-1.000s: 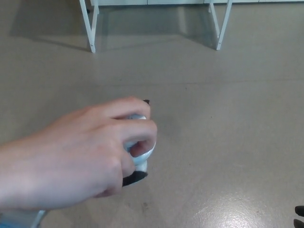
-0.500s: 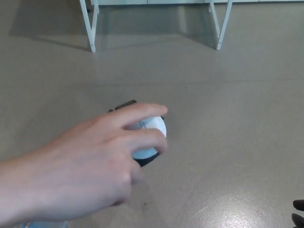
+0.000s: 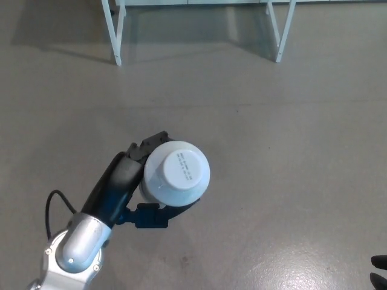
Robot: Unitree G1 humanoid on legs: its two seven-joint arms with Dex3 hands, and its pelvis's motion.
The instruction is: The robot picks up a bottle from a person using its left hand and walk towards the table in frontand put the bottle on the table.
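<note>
Little of the right hand (image 3: 380, 270) shows, only a black edge at the lower right corner of the view, so I cannot tell its state. Further in, the left hand (image 3: 124, 178) is wrapped around the white bottle (image 3: 177, 173), which it holds alone, cap facing up, above the bare floor (image 3: 290, 151). The person's hand that covered the bottle half a second ago is gone. Farthest off, the white table legs (image 3: 113, 33) stand well apart from the bottle.
</note>
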